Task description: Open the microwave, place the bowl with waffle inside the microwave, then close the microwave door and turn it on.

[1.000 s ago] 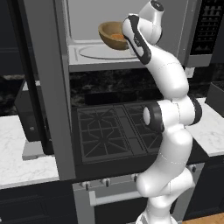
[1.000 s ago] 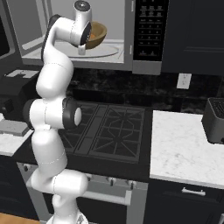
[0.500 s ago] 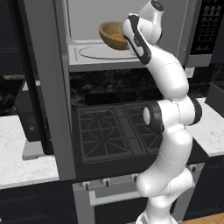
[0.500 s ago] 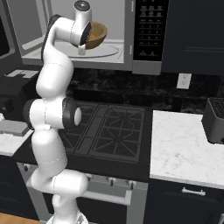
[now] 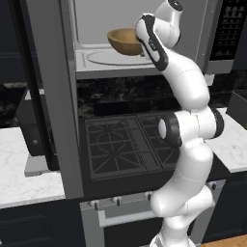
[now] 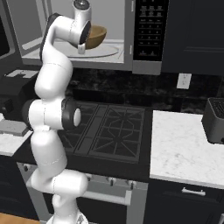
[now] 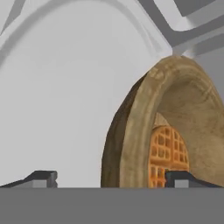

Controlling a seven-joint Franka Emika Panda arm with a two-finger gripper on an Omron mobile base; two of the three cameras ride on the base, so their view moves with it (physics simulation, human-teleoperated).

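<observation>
Okay, from my feed: gripper (image 7: 109, 177) spread wide, fingertips (image 7: 41, 177) apart either side of bowl (image 7: 144, 131) rim, one tip outside wall, other inside; can't tell if touching. Waffle (image 7: 168, 151) lies in bowl. Bowl sits on microwave (image 5: 144, 60) turntable plate (image 5: 108, 57). Microwave door (image 5: 53, 96) swung open at left.

A home kitchen. A microwave (image 6: 131, 35) hangs over a black gas stove (image 6: 105, 129) with cast grates, and an oven door (image 5: 125, 219) with a handle bar sits below. White marble counters (image 6: 183, 148) run on both sides over dark cabinets (image 6: 188, 205). A toaster (image 6: 214, 120) stands on the right counter, beneath a wall outlet (image 6: 183, 80) on the dark backsplash.
</observation>
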